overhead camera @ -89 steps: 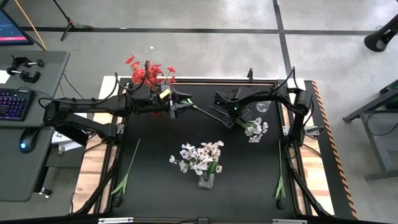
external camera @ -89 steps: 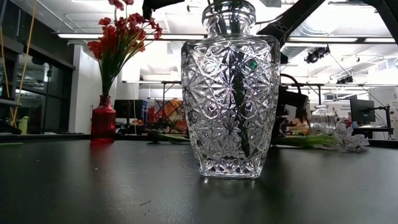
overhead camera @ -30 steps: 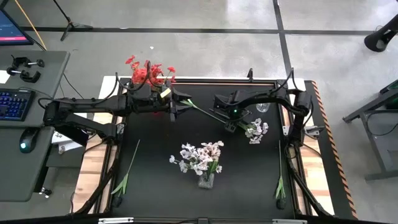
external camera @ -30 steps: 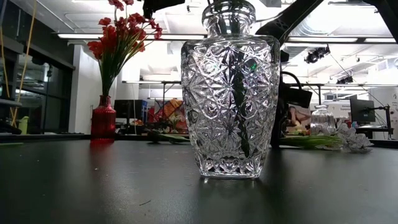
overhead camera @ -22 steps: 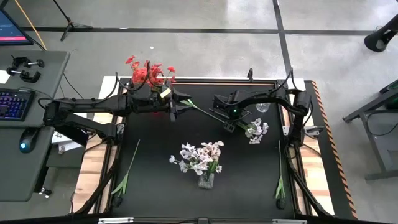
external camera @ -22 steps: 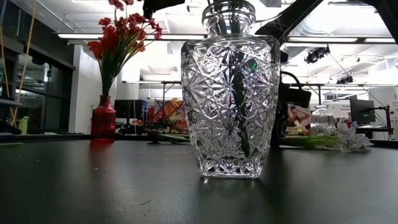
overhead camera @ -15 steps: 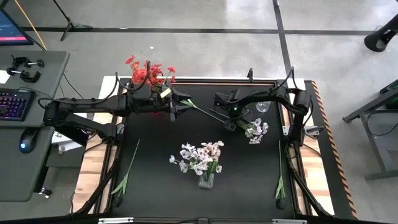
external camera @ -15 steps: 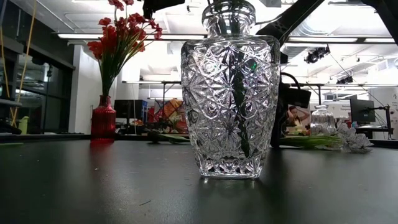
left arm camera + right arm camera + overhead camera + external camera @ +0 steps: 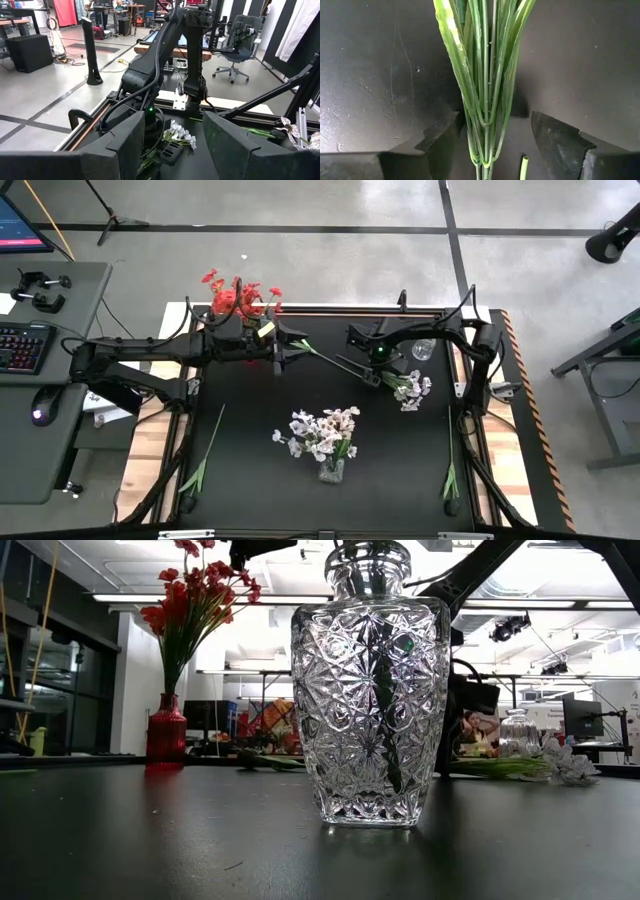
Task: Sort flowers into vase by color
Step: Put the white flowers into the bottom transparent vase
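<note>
A white-blossomed spray lies flat on the black table, its green stem running toward the far left. My right gripper hangs low over that stem and is open, one finger on each side of the leafy stalk and not touching it. My left gripper waits open near the stem's free end, facing the right arm; its wrist view shows the blossoms. A red vase holds red flowers. A cut-glass vase holds white flowers.
A small clear vase stands at the far right, close behind my right arm. Loose green stems lie on the table near the left edge and the right edge. The cut-glass vase fills the low view; the red vase stands behind it.
My right gripper has shifted a little along the stem toward the white blossoms and the table's right. The spray has stayed where it lay.
</note>
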Available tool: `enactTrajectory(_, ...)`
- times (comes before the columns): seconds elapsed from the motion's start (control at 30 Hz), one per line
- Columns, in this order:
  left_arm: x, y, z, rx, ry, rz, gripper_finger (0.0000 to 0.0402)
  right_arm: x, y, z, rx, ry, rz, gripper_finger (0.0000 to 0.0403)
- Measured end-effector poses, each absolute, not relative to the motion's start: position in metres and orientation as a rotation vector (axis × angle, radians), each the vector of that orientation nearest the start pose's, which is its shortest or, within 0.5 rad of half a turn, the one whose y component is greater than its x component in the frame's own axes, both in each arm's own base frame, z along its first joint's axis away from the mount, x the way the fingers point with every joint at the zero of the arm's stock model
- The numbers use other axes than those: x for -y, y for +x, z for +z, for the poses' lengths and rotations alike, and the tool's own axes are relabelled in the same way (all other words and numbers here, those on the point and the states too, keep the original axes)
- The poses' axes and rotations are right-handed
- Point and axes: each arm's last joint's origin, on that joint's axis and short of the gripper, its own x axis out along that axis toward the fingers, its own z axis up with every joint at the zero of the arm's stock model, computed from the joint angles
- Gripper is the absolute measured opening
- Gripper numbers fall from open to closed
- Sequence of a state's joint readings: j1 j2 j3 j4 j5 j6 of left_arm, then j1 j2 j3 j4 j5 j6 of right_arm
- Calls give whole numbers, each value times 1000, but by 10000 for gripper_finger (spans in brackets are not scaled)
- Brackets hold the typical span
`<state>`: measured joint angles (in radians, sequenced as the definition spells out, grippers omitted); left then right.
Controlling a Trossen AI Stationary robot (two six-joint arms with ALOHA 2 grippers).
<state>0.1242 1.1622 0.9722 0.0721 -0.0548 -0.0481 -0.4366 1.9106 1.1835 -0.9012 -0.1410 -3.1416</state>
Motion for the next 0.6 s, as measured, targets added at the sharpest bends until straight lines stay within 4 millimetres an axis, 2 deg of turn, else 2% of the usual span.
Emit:
enactTrajectory(0.13, -34, 261, 347, -113, -52, 187, 188, 134, 297, 138, -274, -1889, 1935, 238)
enactTrajectory(0.4, -34, 261, 347, -113, -52, 193, 188, 134, 297, 138, -277, -1890, 1936, 193)
enactTrajectory(0.6, -35, 261, 347, -112, -54, 195, 188, 134, 297, 138, -278, -1892, 1937, 190)
